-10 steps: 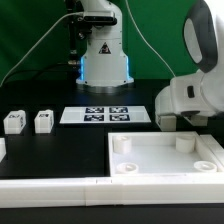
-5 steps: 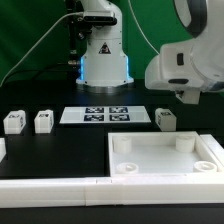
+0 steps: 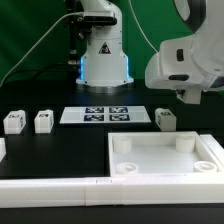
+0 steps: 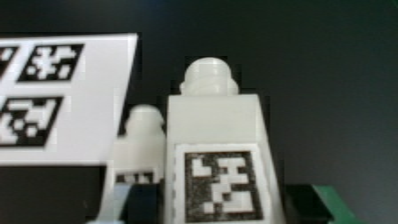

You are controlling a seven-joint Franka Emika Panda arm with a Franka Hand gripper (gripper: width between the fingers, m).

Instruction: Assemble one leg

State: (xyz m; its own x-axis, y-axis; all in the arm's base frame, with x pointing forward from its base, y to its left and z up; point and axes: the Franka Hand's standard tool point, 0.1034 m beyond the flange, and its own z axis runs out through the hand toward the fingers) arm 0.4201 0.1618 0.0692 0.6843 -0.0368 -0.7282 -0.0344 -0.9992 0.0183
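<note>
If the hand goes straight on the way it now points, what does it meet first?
Most likely the black table top, beyond the small white plastic leg block with a black-and-white tag already held in the fingers; how far off it is remains unclear.

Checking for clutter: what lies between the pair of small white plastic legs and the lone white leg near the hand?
The flat white marker board lies there, in the exterior view.

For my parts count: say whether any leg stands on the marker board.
No: the marker board carries only tags; the legs stand beside it.
</note>
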